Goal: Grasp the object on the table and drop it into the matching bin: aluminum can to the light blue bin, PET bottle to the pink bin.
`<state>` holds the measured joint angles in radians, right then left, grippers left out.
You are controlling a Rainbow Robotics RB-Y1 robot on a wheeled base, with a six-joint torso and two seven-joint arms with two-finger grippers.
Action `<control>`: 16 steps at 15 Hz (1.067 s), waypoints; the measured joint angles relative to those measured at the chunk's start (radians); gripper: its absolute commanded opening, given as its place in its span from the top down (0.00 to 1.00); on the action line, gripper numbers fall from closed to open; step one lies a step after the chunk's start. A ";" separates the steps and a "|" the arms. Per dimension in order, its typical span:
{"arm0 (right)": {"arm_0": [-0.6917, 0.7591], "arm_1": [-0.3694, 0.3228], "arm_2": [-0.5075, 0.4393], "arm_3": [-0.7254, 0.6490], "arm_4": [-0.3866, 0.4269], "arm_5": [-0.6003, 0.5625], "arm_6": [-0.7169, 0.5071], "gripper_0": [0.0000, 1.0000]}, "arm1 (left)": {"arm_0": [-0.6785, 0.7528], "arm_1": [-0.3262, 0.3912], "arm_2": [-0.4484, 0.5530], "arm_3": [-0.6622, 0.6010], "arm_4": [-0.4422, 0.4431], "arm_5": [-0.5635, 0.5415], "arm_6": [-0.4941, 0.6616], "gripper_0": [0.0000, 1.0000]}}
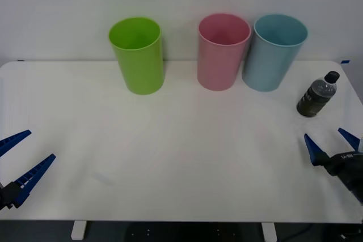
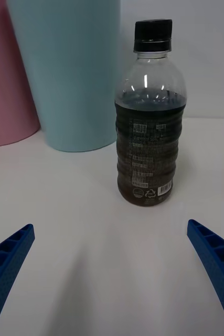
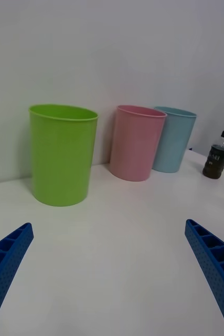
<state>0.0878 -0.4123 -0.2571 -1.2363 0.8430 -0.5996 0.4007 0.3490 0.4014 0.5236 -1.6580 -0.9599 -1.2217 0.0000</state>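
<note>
The PET bottle point(image 1: 317, 94) stands upright at the table's point(image 1: 170, 157) three o'clock edge, just beside the light blue bin point(image 1: 275, 52). The right gripper point(image 1: 332, 143) is spread wide and empty, lined up at its six o'clock. Nearly full, it looks weighty and firm; the ribbed waist should give a sure hold. The left gripper point(image 1: 20, 160) idles open at eight o'clock.

Bright, even light; soft faint shadows on the white table point(image 1: 181, 157).
</note>
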 measured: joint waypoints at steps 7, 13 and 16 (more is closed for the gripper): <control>-0.073 0.012 0.037 0.000 0.000 0.116 0.009 0.00 | 0.000 0.000 0.000 0.000 0.000 0.000 0.000 0.00; -0.167 0.013 0.049 0.082 0.000 0.183 0.017 0.00 | 0.000 0.000 0.000 0.000 0.000 0.000 0.000 0.00; -0.220 0.013 0.047 0.123 0.000 0.204 0.022 0.00 | 0.000 0.000 0.000 0.000 0.000 0.000 0.000 0.00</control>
<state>-0.1322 -0.3989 -0.2100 -1.1132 0.8430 -0.3956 0.4227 0.3491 0.4014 0.5236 -1.6580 -0.9599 -1.2217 0.0000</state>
